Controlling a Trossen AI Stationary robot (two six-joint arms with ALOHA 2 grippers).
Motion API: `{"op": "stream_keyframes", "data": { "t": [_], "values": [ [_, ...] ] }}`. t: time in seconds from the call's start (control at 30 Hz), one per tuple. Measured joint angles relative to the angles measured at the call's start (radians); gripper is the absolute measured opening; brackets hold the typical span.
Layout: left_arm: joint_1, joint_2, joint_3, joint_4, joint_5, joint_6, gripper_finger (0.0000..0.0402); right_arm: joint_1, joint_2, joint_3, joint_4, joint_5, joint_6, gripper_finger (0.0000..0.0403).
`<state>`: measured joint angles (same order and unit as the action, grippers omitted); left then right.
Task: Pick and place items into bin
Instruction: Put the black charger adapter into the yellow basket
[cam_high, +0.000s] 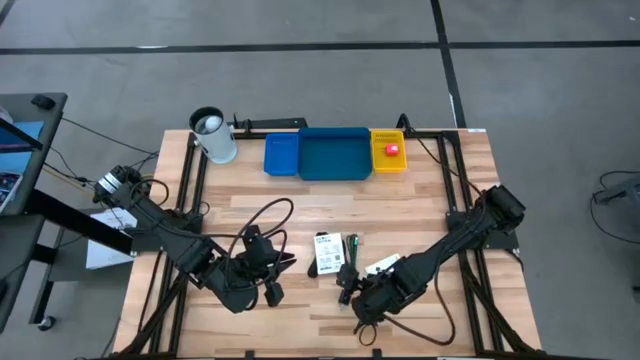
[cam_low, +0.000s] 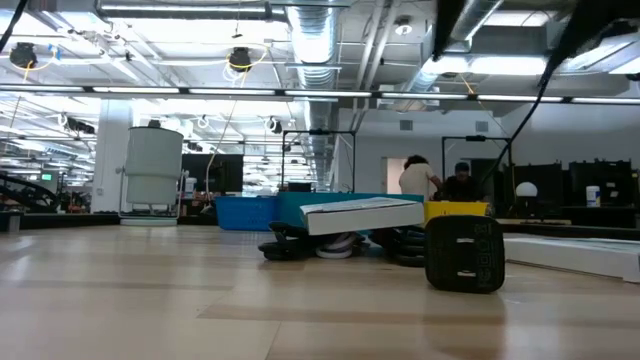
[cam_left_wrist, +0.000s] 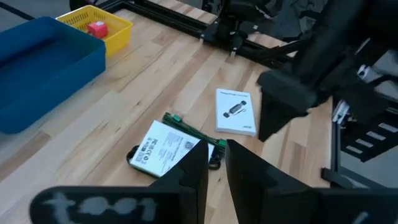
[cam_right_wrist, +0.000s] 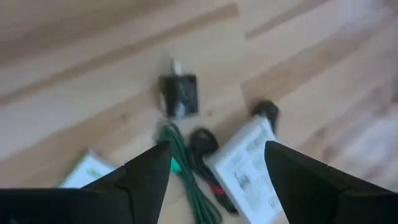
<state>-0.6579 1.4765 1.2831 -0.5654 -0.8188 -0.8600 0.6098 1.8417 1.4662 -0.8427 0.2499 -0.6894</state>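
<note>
Two white printed packets (cam_high: 327, 253) (cam_high: 383, 265) lie flat on the table's near middle. The first packet (cam_left_wrist: 168, 149) rests on black cables, beside a green cable (cam_left_wrist: 186, 124). A small black piece (cam_right_wrist: 179, 94) stands on the wood (cam_low: 465, 253). A red block (cam_high: 391, 150) sits in the yellow tray (cam_high: 388, 165). My right gripper (cam_right_wrist: 217, 168) hangs open above the cables and packet, pointing down (cam_high: 350, 290). My left gripper (cam_left_wrist: 216, 171) is nearly shut, left of the packets (cam_high: 278, 272).
At the far edge stand the small blue tray (cam_high: 281, 155), the wide blue tray (cam_high: 335, 153) and the yellow one, with a white-and-black cup (cam_high: 213, 135) to their left. Black frame rails (cam_high: 190, 190) run along both table sides. Bare wood lies between trays and packets.
</note>
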Motion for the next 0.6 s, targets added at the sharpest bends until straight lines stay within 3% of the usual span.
{"op": "stream_keyframes", "data": {
  "t": [0.13,0.6],
  "values": [
    [0.000,0.000,0.000,0.004,0.000,0.000,0.0043,0.000,0.023,0.002,0.048,-0.061,0.002,0.0255],
    [0.000,0.000,0.000,0.008,0.006,-0.012,0.0043,-0.012,0.046,-0.001,0.097,-0.092,-0.052,0.0255]
  ]
}}
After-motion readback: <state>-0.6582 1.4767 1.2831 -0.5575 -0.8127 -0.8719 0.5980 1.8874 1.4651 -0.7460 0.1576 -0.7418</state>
